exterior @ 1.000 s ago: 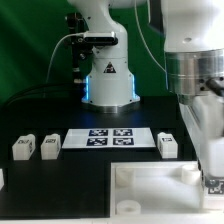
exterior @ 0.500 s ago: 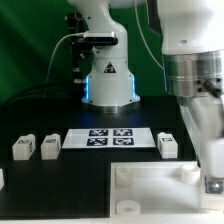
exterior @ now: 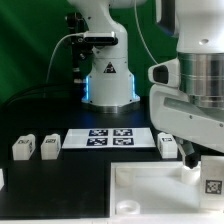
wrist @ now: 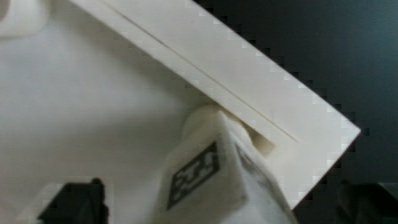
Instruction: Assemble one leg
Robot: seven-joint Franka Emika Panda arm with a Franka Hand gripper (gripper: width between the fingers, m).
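A white leg (exterior: 211, 183) with a black-and-white tag stands upright at a corner of the large white panel (exterior: 150, 195), on the exterior view's right. My gripper (exterior: 203, 158) hangs just above it. In the wrist view the leg (wrist: 214, 172) sits in the panel's corner (wrist: 267, 90), and my dark fingertips (wrist: 71, 203) stand apart from it on both sides. The gripper (wrist: 217, 205) is open and holds nothing.
Three more legs stand on the black table: two (exterior: 22, 147) (exterior: 49, 146) on the exterior view's left, one (exterior: 168, 143) on its right. The marker board (exterior: 108, 137) lies between them. The arm's base (exterior: 107, 80) stands behind.
The gripper was low around the leg at the panel's corner. It has let go, and the leg stays standing in the corner.
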